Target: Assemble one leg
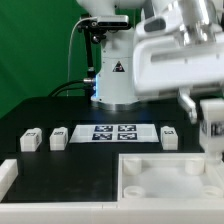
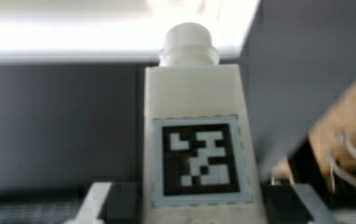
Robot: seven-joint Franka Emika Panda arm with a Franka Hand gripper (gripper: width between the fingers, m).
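Note:
My gripper (image 1: pixel 212 118) is shut on one leg (image 1: pixel 213 135), a small white peg-like block with a black-and-white tag, and holds it in the air above the large white tray-like part (image 1: pixel 168 186) near its right side. In the wrist view the held leg (image 2: pixel 198 130) fills the middle, tag facing the camera, rounded peg end pointing away, with my gripper (image 2: pixel 198 205) closed on its near end. Three more legs stand on the black table: two at the exterior view's left (image 1: pixel 31 141) (image 1: pixel 58 138) and one right of the marker board (image 1: pixel 169 136).
The marker board (image 1: pixel 113 132) lies flat in the middle of the table. The arm's white base (image 1: pixel 112 75) stands behind it. A white block (image 1: pixel 7 176) sits at the front left edge. A green backdrop closes the back.

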